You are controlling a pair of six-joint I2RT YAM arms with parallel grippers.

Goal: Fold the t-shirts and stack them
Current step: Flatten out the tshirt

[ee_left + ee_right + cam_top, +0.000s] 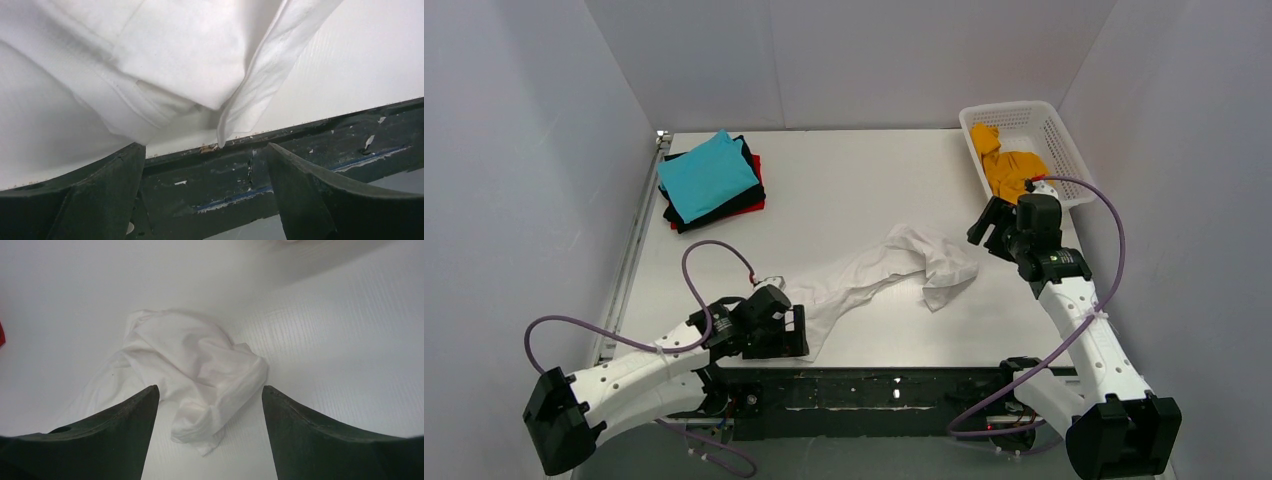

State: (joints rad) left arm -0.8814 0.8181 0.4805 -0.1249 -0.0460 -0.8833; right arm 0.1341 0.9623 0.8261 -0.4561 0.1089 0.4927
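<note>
The large white t-shirt lies crumpled in a long strip across the table's middle. My left gripper is open at the shirt's near-left end by the table's front edge. In the left wrist view the shirt hangs just beyond the open gripper, with nothing between the fingers. My right gripper is open and empty, just right of the shirt's bunched right end. The right wrist view shows that bunch ahead of the open gripper. Teal, black and red shirts sit stacked at the back left. An orange shirt lies in the basket.
The white lattice basket stands at the back right, close behind my right wrist. The dark front rail runs along the table's near edge under my left gripper. White walls enclose the table on three sides.
</note>
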